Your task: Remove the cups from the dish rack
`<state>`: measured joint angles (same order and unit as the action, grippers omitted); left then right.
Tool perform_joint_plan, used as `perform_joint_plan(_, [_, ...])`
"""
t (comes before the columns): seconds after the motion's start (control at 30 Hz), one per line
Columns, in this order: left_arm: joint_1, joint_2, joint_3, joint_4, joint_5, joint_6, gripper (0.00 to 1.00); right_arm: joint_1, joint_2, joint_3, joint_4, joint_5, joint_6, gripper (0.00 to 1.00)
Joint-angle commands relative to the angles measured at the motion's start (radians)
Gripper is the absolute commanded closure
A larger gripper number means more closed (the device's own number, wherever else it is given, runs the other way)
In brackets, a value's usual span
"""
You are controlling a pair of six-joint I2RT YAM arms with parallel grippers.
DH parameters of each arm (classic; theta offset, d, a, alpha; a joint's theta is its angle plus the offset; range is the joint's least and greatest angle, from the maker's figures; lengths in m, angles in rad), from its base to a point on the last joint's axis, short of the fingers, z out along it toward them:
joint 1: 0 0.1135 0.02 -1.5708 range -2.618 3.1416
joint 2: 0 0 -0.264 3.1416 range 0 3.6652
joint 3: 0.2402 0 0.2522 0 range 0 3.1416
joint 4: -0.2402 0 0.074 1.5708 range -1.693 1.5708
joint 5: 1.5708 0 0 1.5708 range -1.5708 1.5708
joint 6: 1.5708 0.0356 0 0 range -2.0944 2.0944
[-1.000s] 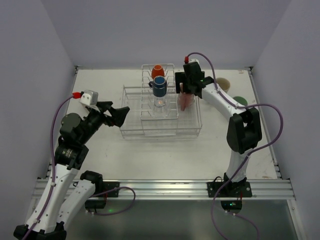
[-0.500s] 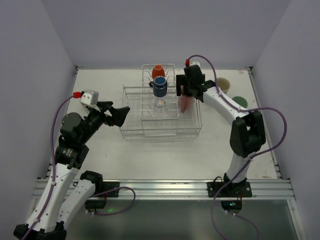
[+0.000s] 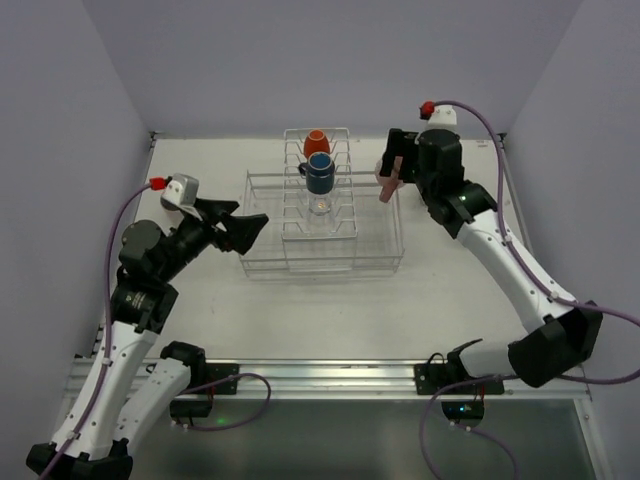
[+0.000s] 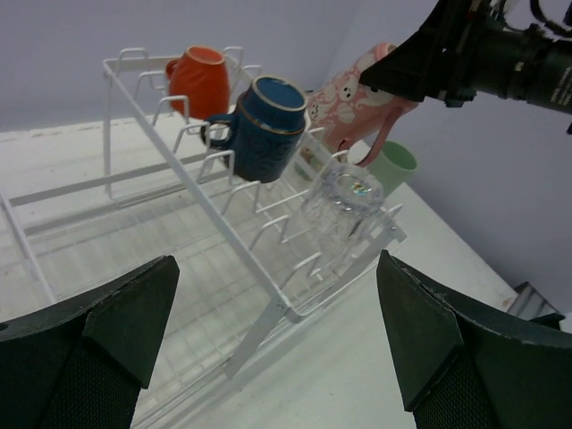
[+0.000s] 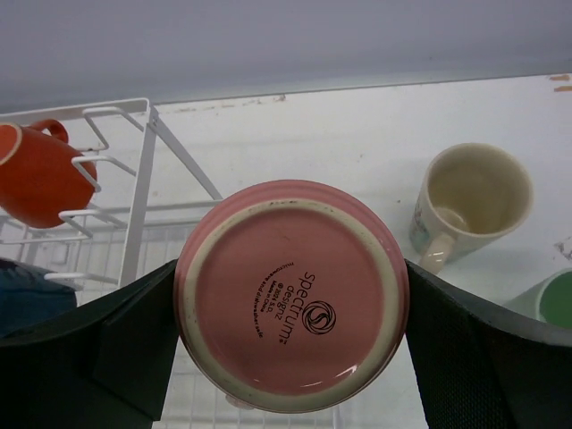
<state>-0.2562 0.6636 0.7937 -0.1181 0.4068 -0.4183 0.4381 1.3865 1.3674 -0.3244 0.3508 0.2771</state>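
Lifted out of the dish rack (image 3: 320,262) since the earlier frame, the pink tumbler (image 5: 292,295) now hangs tilted above its far right corner, clamped between the right fingers (image 5: 134,340), apparently for transfer deskward, while the left fingers (image 4: 98,313) hover spread apart.

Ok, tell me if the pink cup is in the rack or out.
Out: the right gripper holds the pink cup in the air above the dish rack's right side, clear of its wires.
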Motion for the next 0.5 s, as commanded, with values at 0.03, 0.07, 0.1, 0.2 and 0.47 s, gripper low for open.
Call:
perform_joint_plan(0.03, [-0.003, 0.001, 0.065, 0.138, 0.180, -0.140, 0.00, -0.006, -0.199, -0.051, 0.131, 0.027, 0.014, 0.45])
perform_joint_plan(0.07, [-0.003, 0.001, 0.065, 0.152, 0.194, -0.158, 0.00, -0.006, -0.228, -0.062, 0.131, 0.004, 0.019, 0.45])
perform_joint_plan(0.1, [-0.003, 0.001, 0.065, 0.165, 0.210, -0.201, 0.00, -0.006, -0.289, -0.074, 0.131, -0.012, 0.039, 0.45])
perform_joint_plan(0.2, [-0.006, 0.005, 0.056, 0.241, 0.274, -0.311, 0.03, -0.007, -0.392, -0.119, 0.131, -0.110, 0.101, 0.45])
perform_joint_plan(0.47, [-0.144, 0.100, 0.093, 0.451, 0.287, -0.508, 0.13, -0.007, -0.563, -0.146, 0.191, -0.372, 0.304, 0.45])
